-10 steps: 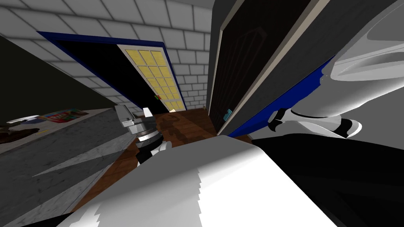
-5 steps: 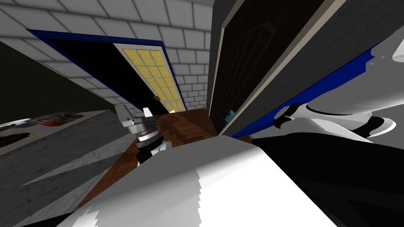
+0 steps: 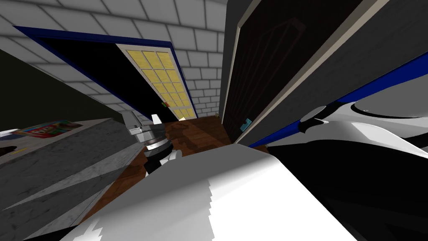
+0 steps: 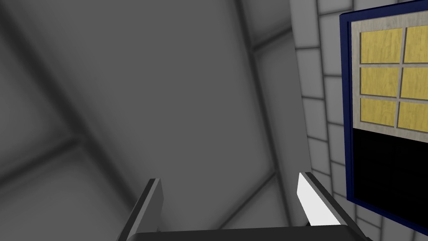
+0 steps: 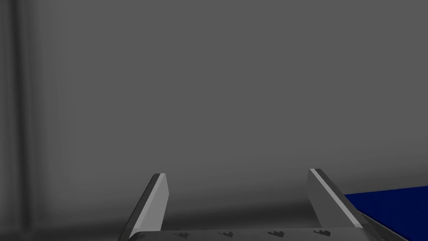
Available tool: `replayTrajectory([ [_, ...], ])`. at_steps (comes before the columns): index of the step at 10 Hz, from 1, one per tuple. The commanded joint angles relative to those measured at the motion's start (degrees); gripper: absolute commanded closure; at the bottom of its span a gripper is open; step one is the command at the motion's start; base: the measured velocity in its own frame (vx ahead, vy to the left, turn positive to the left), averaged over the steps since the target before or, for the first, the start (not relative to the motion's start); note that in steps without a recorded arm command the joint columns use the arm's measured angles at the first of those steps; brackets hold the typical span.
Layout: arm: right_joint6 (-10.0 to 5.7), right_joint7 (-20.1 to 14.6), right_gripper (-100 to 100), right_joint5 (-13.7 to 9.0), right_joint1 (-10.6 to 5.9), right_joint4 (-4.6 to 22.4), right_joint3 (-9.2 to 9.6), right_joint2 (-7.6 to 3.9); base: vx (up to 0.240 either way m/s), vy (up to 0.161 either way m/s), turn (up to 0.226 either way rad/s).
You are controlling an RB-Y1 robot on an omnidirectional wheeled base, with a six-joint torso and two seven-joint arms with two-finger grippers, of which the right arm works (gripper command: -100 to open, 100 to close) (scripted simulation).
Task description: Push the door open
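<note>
Head view: The door (image 3: 259, 75), a dark leaf with a beige border, stands on the robot's right over the wooden floor (image 3: 196, 132). Its teal handle (image 3: 245, 123) sits low on the leaf. A dark grey panel (image 3: 334, 75) runs alongside the door's beige border, and a blue strip (image 3: 401, 72) bounds that panel on its other side. The right arm (image 3: 359, 125) reaches past the blue strip. The left tool (image 3: 142, 117) is held low at the robot's left, beside the near edge of a grey marble tabletop (image 3: 71, 159), with its two fingers spread and nothing between them. A colourful magazine (image 3: 47, 129) lies flat at the tabletop's far edge. Ahead, a yellow-paned door (image 3: 165, 79) stands open against a grey brick wall (image 3: 200, 46), with a black area (image 3: 104, 71) inside its blue frame.

Left wrist view: The left tool (image 4: 228, 180) has its fingers apart and holds nothing. The yellow-paned door shows well beyond one finger.

Right wrist view: The right tool (image 5: 237, 171) has its fingers spread and holds nothing. It faces a flat dark grey surface (image 5: 209, 83). The blue strip (image 5: 388, 205) shows just beside one finger. Whether the fingertips touch the surface cannot be determined.
</note>
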Motion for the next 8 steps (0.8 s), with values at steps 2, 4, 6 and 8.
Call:
replayTrajectory([
  [2, -0.56, -1.04, -100, -3.97, -2.12, 0.16, -1.46, -2.44, 0.091, 0.039, -0.016],
  [4, -0.94, -1.85, -100, -7.07, -3.8, 0.48, -2.64, -4.44, 0.089, 0.031, -0.017],
  [6, -1.31, -2.67, -100, -10.19, -5.48, 0.83, -3.82, -6.43, 0.103, 0.041, -0.017],
  [8, -1.7, -3.51, -100, -13.35, -7.19, 1.23, -5.01, -8.41, 0.111, 0.012, -0.014],
])
